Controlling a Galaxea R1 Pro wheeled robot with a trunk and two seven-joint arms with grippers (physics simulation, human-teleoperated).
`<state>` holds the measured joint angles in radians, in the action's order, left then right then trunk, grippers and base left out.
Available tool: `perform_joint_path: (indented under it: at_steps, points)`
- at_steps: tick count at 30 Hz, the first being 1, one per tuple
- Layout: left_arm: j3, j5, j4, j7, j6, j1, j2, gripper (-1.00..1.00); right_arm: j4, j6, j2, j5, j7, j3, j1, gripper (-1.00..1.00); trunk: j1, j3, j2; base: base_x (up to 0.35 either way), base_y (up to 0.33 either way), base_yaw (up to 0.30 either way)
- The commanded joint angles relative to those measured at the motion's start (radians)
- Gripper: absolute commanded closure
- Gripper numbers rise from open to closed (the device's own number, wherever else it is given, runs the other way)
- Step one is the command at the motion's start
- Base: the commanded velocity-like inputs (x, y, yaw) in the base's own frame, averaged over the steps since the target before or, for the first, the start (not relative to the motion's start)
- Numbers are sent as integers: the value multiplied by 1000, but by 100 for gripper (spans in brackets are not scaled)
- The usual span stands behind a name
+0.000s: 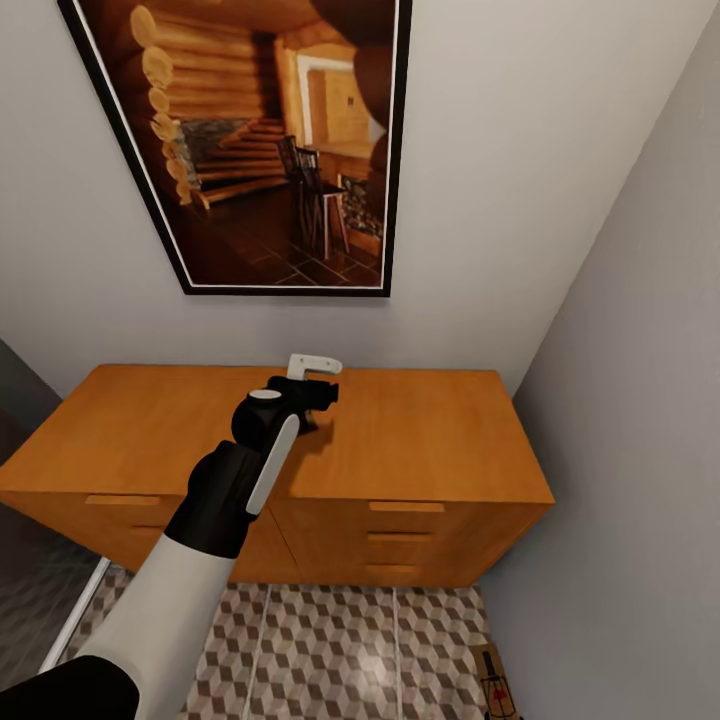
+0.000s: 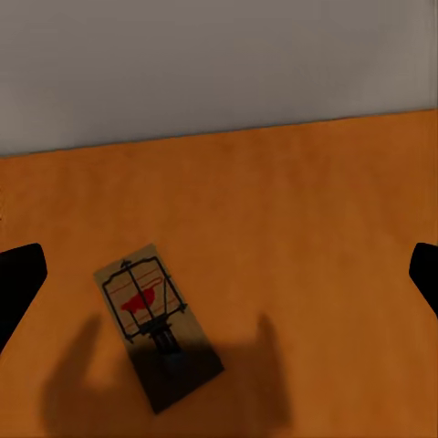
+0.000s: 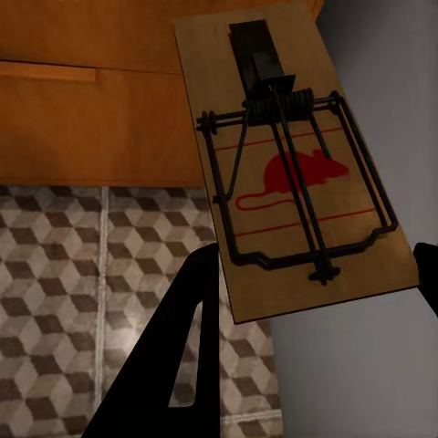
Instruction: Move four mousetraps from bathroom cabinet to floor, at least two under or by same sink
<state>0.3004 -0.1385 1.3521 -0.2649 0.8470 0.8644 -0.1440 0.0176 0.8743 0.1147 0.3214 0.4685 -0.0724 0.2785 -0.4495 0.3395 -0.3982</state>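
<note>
A mousetrap, a small brown board with dark wire and a red mark, lies flat on the orange cabinet top. My left gripper hovers above it, open, with its fingers spread wide on either side. In the head view the left gripper reaches over the cabinet. My right gripper is shut on a second mousetrap, held in the air above the bathroom floor in front of the cabinet. That trap also shows low at the right. The bathroom sink is out of view.
A large framed picture hangs on the wall behind the cabinet. A grey wall closes the right side, close to the cabinet's end. Drawer handles face me. Cube-patterned floor lies in front; a dark panel stands at left.
</note>
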Motion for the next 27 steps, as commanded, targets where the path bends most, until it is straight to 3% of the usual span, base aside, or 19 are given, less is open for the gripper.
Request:
perform_joint_path:
  at_steps: [1, 12, 15, 21, 24, 27]
  points:
    - [1, -10, 2, -10, -4, -1, 0, -100, -1, 3, 0, 8, 2, -7, 1, 100, -1, 2, -2, 3, 0, 0]
    - [-6, -9, 4, -32, -18, -8, 0, -100, -1, 3, 0, 8, 2, -7, 1, 100, -1, 2, -2, 0, 0, 0]
    - [-15, -9, 4, -71, -24, -10, 0, -100, -1, 3, 0, 8, 2, -7, 1, 100, -1, 2, -2, 0, 0, 0]
    - [-21, -10, 3, -188, -103, -24, -1, -100, -1, 3, 0, 8, 2, -7, 1, 100, -1, 2, -2, 0, 0, 0]
    - [-21, -16, 1, -214, -117, -29, -1, -100, -1, 3, 0, 8, 2, -7, 1, 100, -1, 2, -2, 0, 0, 0]
    - [-21, -56, -1, -228, -126, -34, -1, -100, -1, 3, 0, 8, 2, -7, 1, 100, -1, 2, -2, 0, 0, 0]
